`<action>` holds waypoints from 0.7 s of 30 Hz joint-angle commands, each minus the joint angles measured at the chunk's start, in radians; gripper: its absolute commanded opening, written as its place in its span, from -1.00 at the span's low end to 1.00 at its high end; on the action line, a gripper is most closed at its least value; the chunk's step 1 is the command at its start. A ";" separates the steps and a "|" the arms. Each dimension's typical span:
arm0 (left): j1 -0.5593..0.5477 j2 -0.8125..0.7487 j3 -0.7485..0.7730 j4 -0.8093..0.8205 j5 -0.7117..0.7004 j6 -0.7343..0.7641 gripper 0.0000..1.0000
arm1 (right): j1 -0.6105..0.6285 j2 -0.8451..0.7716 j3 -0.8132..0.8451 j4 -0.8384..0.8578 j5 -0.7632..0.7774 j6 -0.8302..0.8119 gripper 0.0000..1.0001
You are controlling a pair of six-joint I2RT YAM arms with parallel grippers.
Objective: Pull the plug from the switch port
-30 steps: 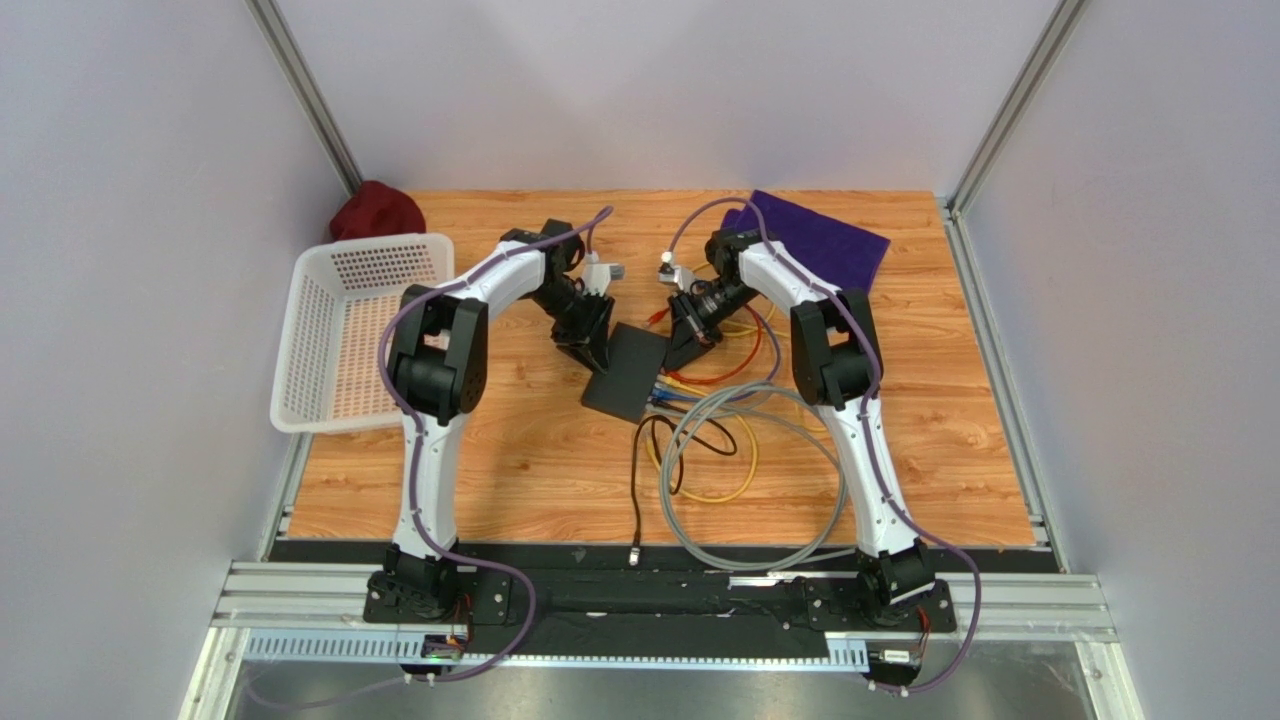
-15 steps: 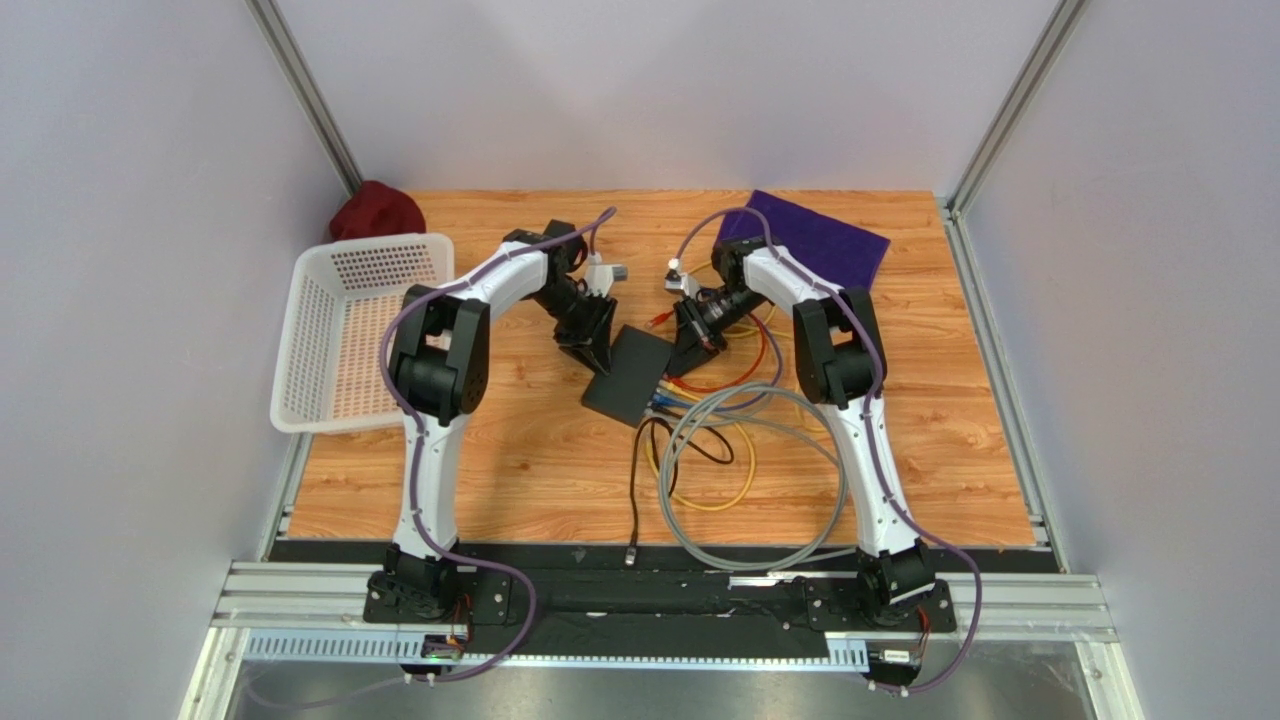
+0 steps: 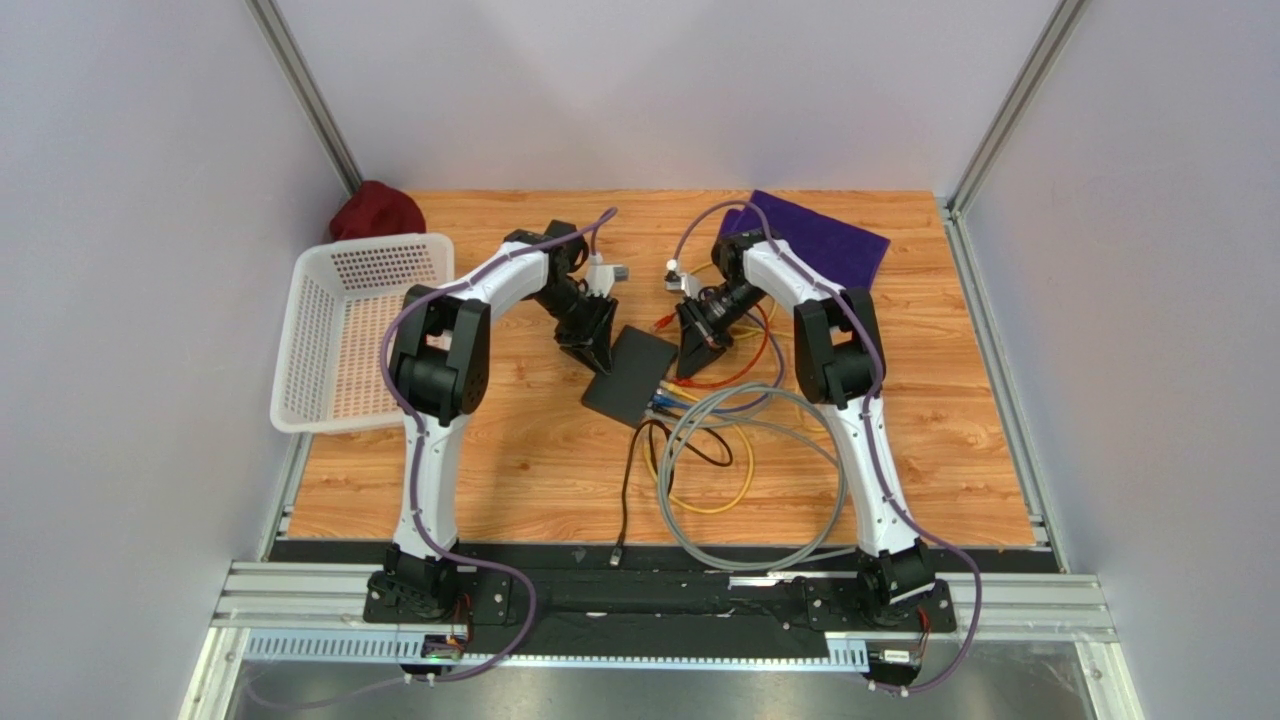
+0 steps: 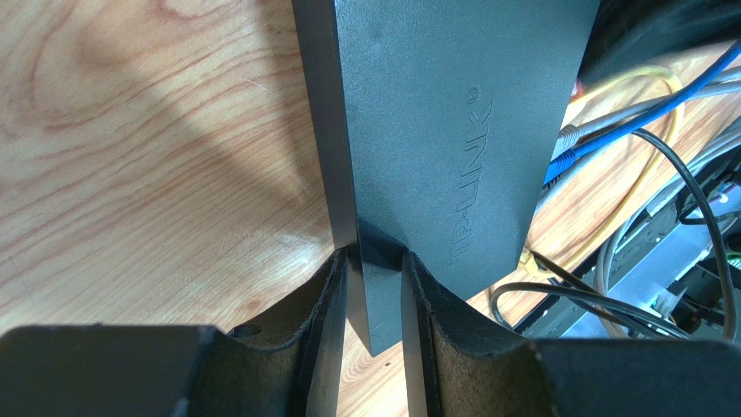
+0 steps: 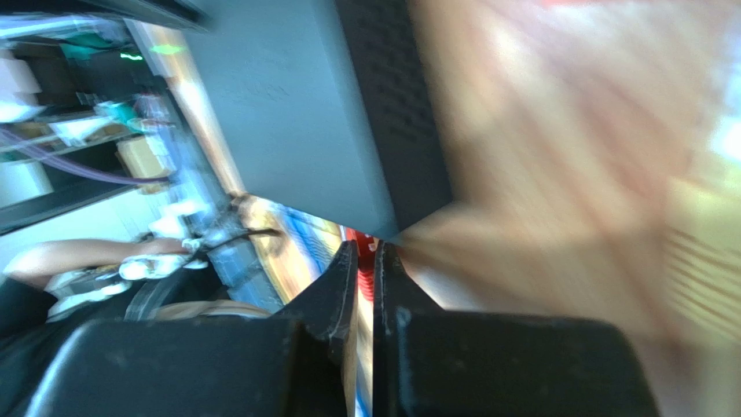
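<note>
Pinching one corner of the switch (image 4: 435,130), at mid-tabletop (image 3: 496,465), in the left gripper (image 4: 376,261). With the right gripper (image 5: 365,250) pressed together at the port side. Judging extraction unfinished: seeing a blue cable (image 4: 564,159) at the ports, no plug confirmed free.

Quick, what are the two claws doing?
Left gripper: closed on the switch corner.
Right gripper: closed; whether it holds anything cannot be told.

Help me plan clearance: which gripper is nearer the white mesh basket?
Left. The left gripper clamps the switch at its left corner, off to the right of the basket; the right gripper is on the switch's far side, farther right.
</note>
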 commanded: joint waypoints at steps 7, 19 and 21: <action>0.043 0.012 0.006 0.036 -0.117 0.050 -0.31 | -0.060 -0.017 -0.014 -0.048 0.167 -0.073 -1.00; 0.080 -0.025 0.041 0.035 -0.136 0.062 -0.33 | -0.089 -0.025 0.257 0.243 0.298 0.048 -1.00; 0.083 -0.048 0.039 0.041 -0.125 0.056 -0.35 | -0.088 -0.092 0.181 0.316 0.298 0.092 -1.00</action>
